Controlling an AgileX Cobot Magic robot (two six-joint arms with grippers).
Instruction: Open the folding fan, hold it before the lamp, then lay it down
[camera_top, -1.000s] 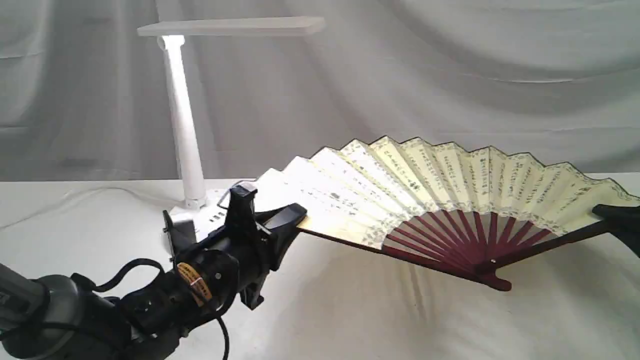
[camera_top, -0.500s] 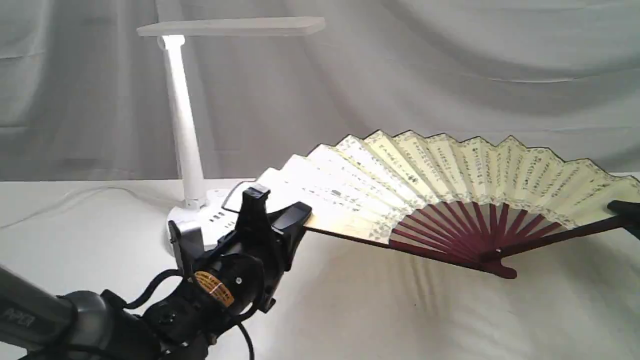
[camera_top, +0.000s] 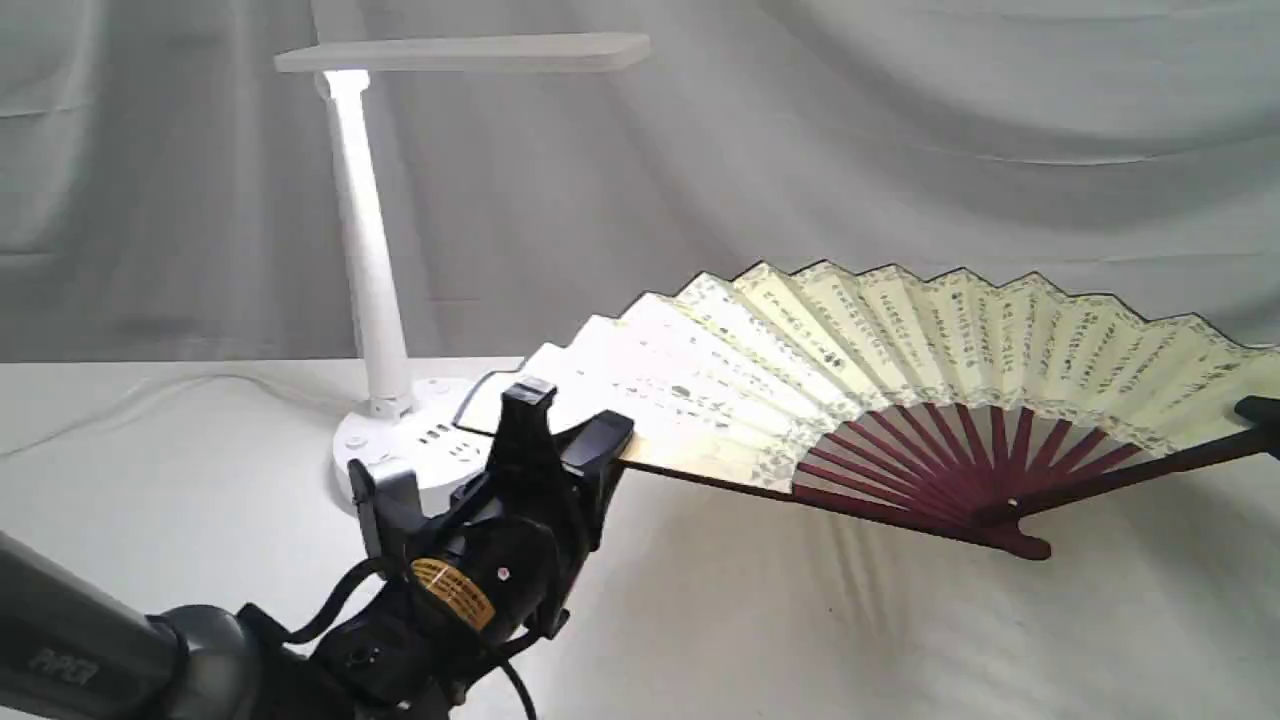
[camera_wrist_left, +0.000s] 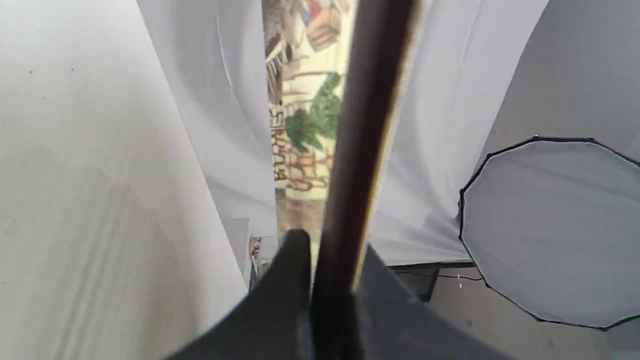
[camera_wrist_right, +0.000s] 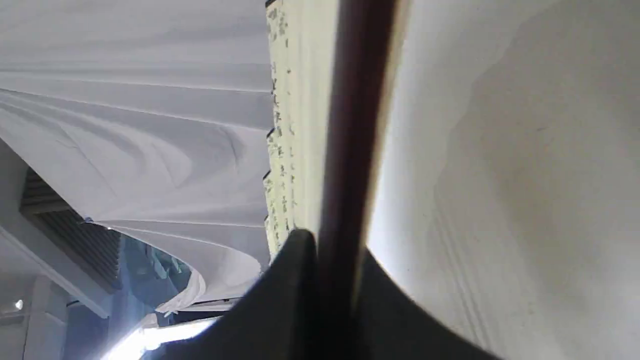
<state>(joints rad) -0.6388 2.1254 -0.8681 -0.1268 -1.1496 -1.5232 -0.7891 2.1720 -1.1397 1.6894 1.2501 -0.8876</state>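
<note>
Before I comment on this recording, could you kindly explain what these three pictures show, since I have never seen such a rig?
This is a robot with two arms, each ending in a gripper. The wide picture comes from a camera off the arms; the two close-ups come from cameras on the wrists. On the cloth-covered table stands a white desk lamp. The left gripper is shut on one outer rib of the open folding fan and the right gripper on the other, so the fan hangs spread between them, right of the lamp in the wide picture.
</note>
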